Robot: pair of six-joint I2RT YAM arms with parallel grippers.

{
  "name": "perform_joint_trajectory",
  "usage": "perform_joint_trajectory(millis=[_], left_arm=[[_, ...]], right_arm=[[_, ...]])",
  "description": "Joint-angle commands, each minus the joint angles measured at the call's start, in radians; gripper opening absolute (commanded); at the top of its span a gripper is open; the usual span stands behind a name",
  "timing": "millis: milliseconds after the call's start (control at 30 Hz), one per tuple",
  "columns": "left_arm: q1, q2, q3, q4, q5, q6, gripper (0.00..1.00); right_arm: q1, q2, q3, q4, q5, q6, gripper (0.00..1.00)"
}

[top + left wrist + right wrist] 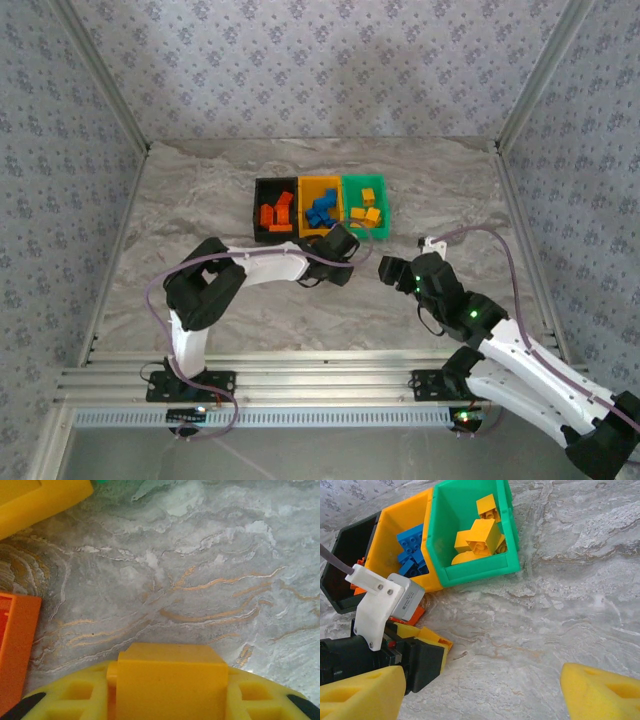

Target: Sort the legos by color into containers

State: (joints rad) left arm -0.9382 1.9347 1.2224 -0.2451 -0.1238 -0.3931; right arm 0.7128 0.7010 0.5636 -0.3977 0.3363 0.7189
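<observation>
Red-orange bricks (276, 214) are kept in the black bin (258, 210), blue bricks (321, 212) in the yellow-orange bin (320, 181) and yellow bricks (368, 206) in the green bin (470, 571). Just in front of the bins, one yellow-orange brick (170, 677) is pinched by the left gripper (340, 245). A loose red-orange brick (15, 650) is seen beside it on the marble table (200, 200). The right gripper (482, 682) is held nearby with its fingers spread wide.

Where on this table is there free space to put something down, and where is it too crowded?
Bare table lies left of the black bin, behind the three bins up to the back wall, and right of the green bin. Crowded: just in front of the bins, where the left gripper, closed on a yellow-orange brick, and the open right gripper hover.
</observation>
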Motion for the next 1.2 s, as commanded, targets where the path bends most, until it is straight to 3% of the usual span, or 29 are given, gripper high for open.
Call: perform_joint_trajectory(millis=[0, 233, 733, 800, 933, 1067, 1167], left_arm=[[0.001, -0.081, 0.007, 0.013, -0.002, -0.011, 0.32], [0.065, -0.045, 0.229, -0.016, 0.006, 0.012, 0.32], [0.137, 0.384, 0.918, -0.244, -0.039, 0.039, 0.39], [0.143, 0.431, 0.996, -0.283, -0.032, 0.03, 0.43], [0.143, 0.474, 1.112, -0.341, -0.009, 0.021, 0.64], [0.138, 0.412, 1.099, -0.338, 0.008, 0.014, 0.74], [0.129, 0.289, 0.979, -0.268, 0.035, 0.007, 0.79]], right_arm=[[-0.006, -0.011, -0.019, -0.016, -0.002, 0.018, 0.83], [-0.015, 0.0, -0.033, -0.011, -0.013, 0.019, 0.83], [-0.024, 0.067, -0.055, 0.03, -0.074, -0.01, 0.83], [-0.023, 0.072, -0.059, 0.04, -0.091, -0.01, 0.83], [-0.02, 0.088, -0.059, 0.059, -0.131, -0.009, 0.84], [-0.013, 0.108, -0.053, 0.079, -0.15, -0.004, 0.84], [-0.007, 0.128, -0.044, 0.1, -0.16, -0.004, 0.84]])
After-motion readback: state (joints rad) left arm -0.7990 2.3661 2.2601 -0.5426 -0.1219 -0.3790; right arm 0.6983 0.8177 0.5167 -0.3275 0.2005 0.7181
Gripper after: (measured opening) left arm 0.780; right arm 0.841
